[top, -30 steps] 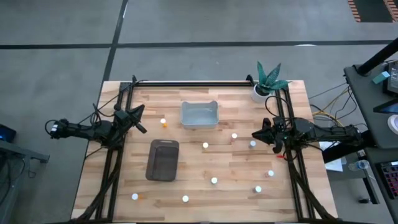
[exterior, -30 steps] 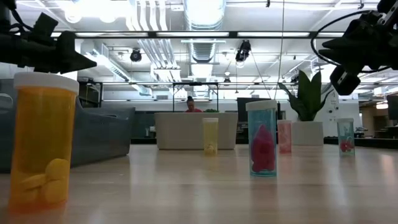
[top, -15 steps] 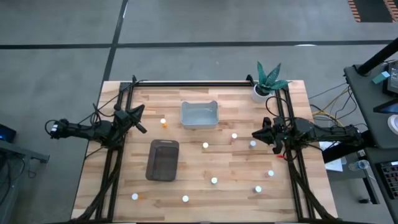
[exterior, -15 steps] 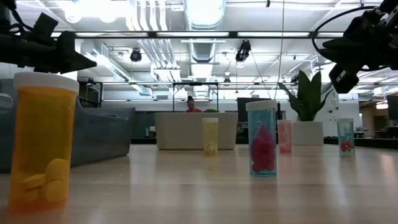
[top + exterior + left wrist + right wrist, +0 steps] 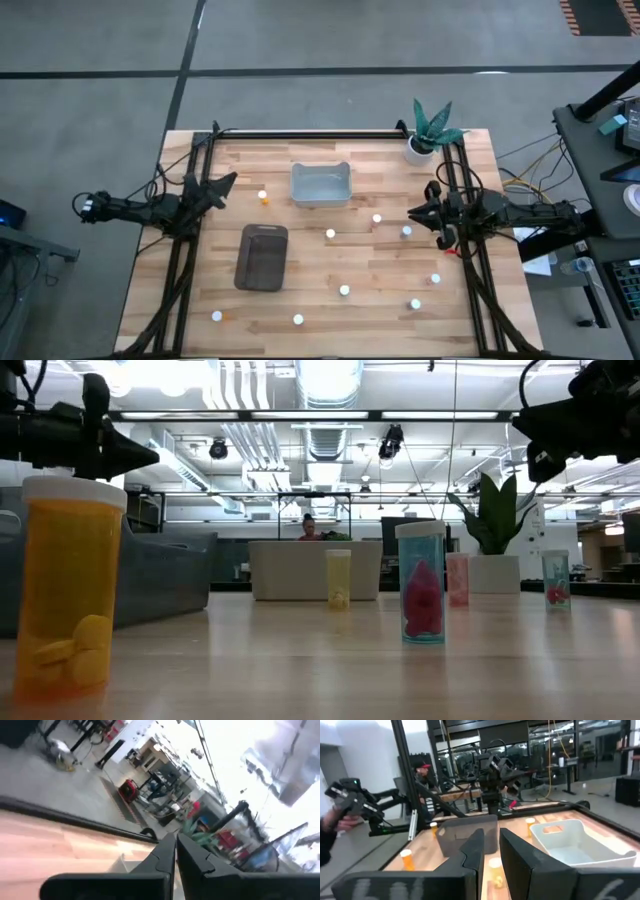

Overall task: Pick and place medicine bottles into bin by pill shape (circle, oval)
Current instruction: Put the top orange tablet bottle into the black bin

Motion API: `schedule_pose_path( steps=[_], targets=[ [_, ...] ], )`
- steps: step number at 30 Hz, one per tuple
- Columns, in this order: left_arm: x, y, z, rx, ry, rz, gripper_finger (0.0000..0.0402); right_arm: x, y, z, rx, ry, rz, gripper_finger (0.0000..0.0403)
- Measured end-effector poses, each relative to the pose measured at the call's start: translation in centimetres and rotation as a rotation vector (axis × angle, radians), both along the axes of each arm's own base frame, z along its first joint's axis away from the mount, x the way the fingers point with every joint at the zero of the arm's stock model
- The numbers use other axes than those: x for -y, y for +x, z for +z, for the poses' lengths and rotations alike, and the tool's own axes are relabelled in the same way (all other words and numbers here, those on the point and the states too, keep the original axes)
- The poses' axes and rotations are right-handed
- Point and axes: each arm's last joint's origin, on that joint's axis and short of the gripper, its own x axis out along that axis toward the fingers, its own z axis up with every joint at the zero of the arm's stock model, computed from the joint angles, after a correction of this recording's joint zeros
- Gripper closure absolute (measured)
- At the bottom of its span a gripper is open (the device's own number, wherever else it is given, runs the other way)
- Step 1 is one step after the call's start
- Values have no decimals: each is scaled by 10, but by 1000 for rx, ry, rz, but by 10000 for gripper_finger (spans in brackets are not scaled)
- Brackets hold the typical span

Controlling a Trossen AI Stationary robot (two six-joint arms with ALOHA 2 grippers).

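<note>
Spreading across the pale plank table (image 5: 330, 275), the medicine bottles (image 5: 344, 291) stand scattered, mostly toward its right and near edge, apart from the clear bin (image 5: 320, 184) and dark bin (image 5: 262, 257). A potted plant (image 5: 430, 130) sits at the far right corner. The left gripper (image 5: 222, 183) hovers at the left edge, fingers (image 5: 167, 855) pressed together, empty. The right gripper (image 5: 418, 212) hangs at the right edge, fingers (image 5: 520, 855) slightly parted. Grey floor surrounds; a person (image 5: 307, 527) sits beyond.
</note>
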Motion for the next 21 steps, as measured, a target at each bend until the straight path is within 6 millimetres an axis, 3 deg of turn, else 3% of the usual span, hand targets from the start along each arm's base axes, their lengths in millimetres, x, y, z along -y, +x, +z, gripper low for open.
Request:
schedule_pose_path(
  steps=[8, 16, 21],
  targets=[
    [1, 1, 0, -34, 38, -33, 401, 0, 0, 3, 27, -13, -1, 351],
    [4, 6, -2, 38, -79, -158, 401, 0, 0, 4, 39, 39, 3, 351],
    [6, 12, 3, -12, -80, -192, 401, 4, 0, 4, 40, 75, -139, 351]
  ],
)
